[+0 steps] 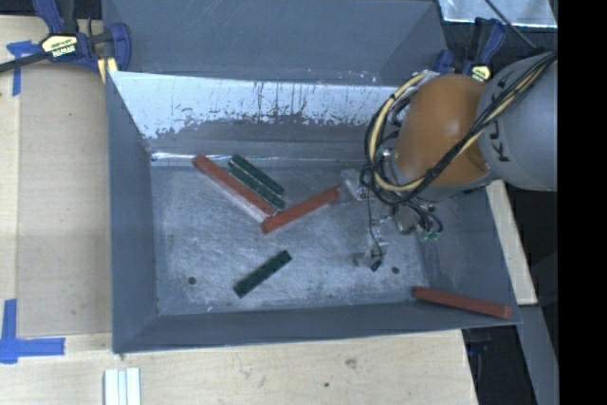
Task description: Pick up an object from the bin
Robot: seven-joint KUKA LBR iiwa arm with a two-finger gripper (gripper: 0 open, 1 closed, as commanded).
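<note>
Red-brown stick (300,210) left of the hand (376,256), apart from it; hand's opening indiscernible.

Robotics lab, scratched grey metal bin (275,33), cabled robot arm (531,133) with orange wrist cover (441,128) over its right edge

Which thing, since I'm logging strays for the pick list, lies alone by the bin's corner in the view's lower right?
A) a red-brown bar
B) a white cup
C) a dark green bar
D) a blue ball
A: a red-brown bar lies against the lower right wall of the bin, while the lone dark green bar lies on the floor well to its left.
</note>
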